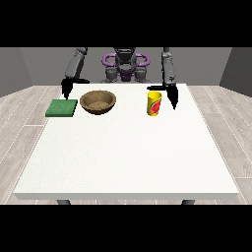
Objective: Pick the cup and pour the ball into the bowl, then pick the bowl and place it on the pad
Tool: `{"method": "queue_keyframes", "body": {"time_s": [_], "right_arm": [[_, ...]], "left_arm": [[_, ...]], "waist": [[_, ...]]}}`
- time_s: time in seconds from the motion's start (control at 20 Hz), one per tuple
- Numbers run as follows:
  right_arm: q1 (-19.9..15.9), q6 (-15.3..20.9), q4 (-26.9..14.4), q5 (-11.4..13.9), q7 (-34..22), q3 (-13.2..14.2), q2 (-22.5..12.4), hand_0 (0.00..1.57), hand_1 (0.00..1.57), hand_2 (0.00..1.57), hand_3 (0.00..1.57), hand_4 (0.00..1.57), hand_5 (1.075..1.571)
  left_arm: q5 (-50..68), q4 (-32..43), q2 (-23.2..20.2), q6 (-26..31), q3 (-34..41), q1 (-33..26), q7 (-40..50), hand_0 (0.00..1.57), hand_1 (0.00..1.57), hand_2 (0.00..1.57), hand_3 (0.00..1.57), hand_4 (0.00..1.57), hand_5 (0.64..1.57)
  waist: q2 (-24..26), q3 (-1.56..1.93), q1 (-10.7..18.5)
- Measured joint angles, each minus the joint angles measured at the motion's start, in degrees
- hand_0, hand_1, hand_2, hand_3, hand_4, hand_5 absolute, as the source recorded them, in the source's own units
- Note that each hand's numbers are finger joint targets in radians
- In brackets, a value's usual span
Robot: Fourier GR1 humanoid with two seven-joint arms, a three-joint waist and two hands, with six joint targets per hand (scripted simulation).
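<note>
The hand at the view's right point(173, 100) hangs with its fingers pointing down, just beside the yellow cylindrical cup with a red label point(154, 103); whether those fingers are spread or together I cannot tell. The cup stands upright on the large white table point(128, 157), long axis vertical, mouth up, untouched. Beyond the cup, toward the view's left, sits the round brown wooden bowl point(98, 102), and past that the flat green square pad point(62, 108), with the hand at the view's left point(66, 87) above the pad's far edge, fingers unclear. The first step, reaching for the cup, seems underway; next, the near hand must close round the cup's side.
</note>
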State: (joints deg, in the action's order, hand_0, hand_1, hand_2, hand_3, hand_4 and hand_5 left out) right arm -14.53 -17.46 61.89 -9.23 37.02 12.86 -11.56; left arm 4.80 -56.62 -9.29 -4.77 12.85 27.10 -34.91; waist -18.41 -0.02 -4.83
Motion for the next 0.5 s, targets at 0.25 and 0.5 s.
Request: {"method": "queue_keyframes", "body": {"time_s": [0.25, 0.5], "right_arm": [[-1.9, -1.3, -2.8, 0.0, 2.8, 0.4, -0.9, 0.00, 0.00, 0.00, 0.00, 0.00, 1.550], [-3.7, -2.7, -6.7, 0.4, 6.6, 1.2, -2.7, 0.00, 0.00, 0.00, 0.00, 0.00, 1.543]], "left_arm": [[0.3, 6.8, -0.4, -0.4, 1.7, 3.2, -4.8, 0.00, 0.00, 0.00, 0.00, 0.00, 1.394], [-0.1, 10.0, 0.3, -2.7, 2.0, 6.9, -6.8, 0.00, 0.00, 0.00, 0.00, 0.00, 1.401]], "waist": [[-2.3, 0.02, -1.2], [-4.3, -0.18, -1.8]]}}
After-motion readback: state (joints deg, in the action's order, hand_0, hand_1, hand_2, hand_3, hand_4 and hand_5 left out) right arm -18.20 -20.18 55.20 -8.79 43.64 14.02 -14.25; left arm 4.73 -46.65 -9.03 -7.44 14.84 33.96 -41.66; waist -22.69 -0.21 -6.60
